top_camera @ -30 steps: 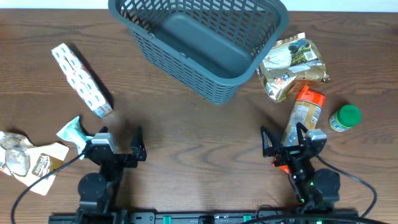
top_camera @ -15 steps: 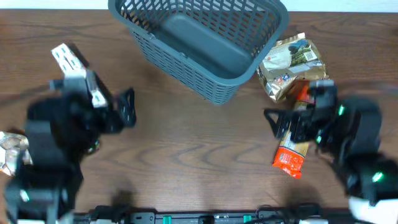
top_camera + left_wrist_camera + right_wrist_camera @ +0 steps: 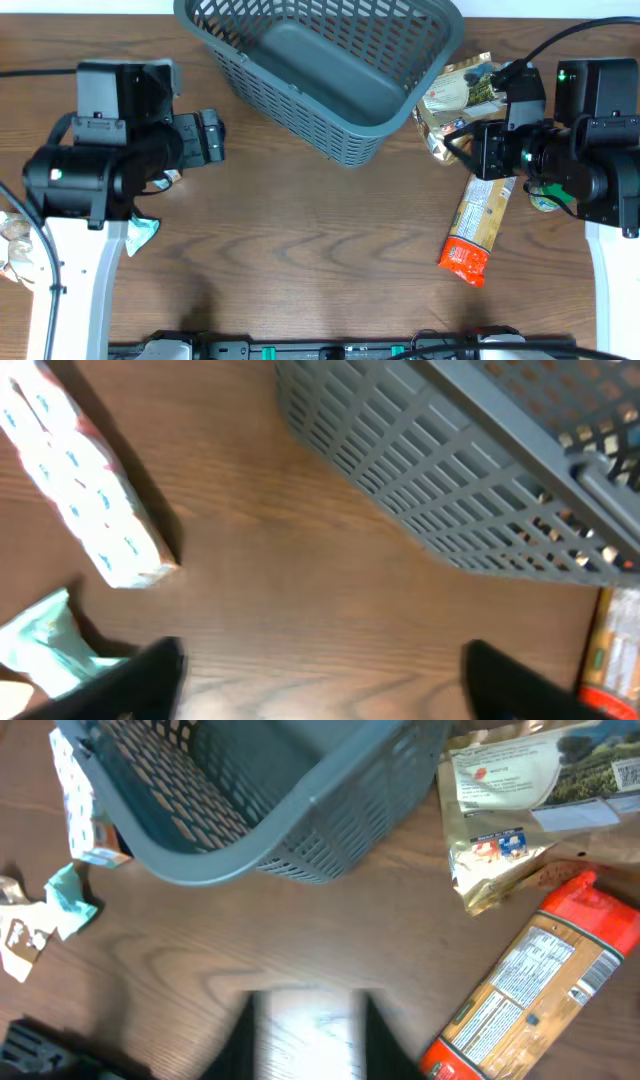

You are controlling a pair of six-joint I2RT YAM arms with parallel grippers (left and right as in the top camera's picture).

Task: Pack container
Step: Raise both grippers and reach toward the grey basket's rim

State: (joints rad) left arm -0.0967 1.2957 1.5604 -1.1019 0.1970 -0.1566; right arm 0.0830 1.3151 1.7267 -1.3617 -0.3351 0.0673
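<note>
Far-left clutter: white blue-printed long carton (image 3: 85, 490) and crumpled teal packet (image 3: 45, 655) on the brown wooden surface (image 3: 300, 260), beside the left arm.
Left arm (image 3: 100, 160): raised over the left side, wrist aimed right at the basket. Left jaws spread wide, empty.
Container: large dark grey slotted plastic basket (image 3: 300, 115), far centre between the arms, nothing inside. It lies right of the left jaws and left of the right jaws. Long axis looks slanted far-left to near-right.
Nearer arm: judged about even.
Right arm (image 3: 600, 150): raised, wrist aimed left. Right jaws parted, nothing held, blurred in the wrist view.
Right items: gold foil pouch (image 3: 475, 90) just beside the basket wall. Long orange-red packet (image 3: 478, 225) under the right jaws, probably that arm's easiest pick.
</note>
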